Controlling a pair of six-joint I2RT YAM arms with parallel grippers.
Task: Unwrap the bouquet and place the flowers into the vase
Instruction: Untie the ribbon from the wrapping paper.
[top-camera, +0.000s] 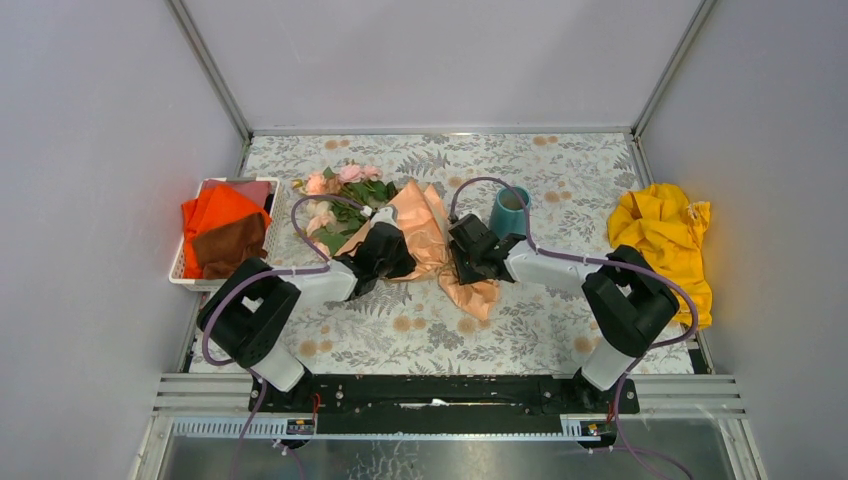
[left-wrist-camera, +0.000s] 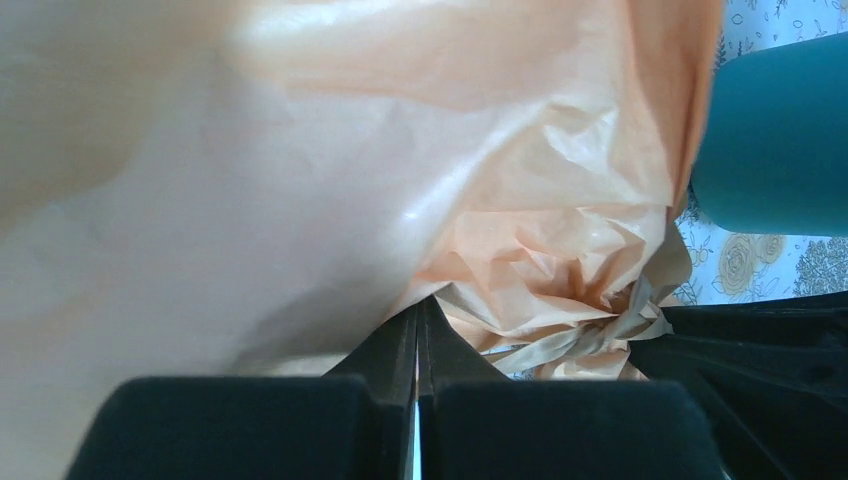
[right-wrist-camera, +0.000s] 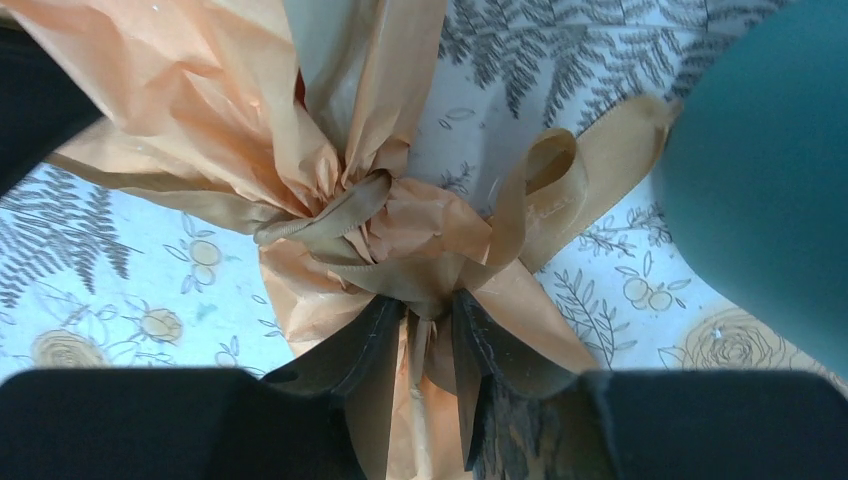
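Crinkly peach-paper bouquet (top-camera: 432, 240) lies mid-frame, ribbon-tied, roses (top-camera: 345, 185) poking upper left; teal vase (top-camera: 510, 212) upright beside it.

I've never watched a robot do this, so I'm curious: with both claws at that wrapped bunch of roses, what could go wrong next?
1. The vase stands right beside the right gripper, whose jaws sit either side of the ribbon. A tug might knock the vase over.
2. The ribbon is knotted tight, so pulling may tear the paper or drag the flowers along instead of untying it.
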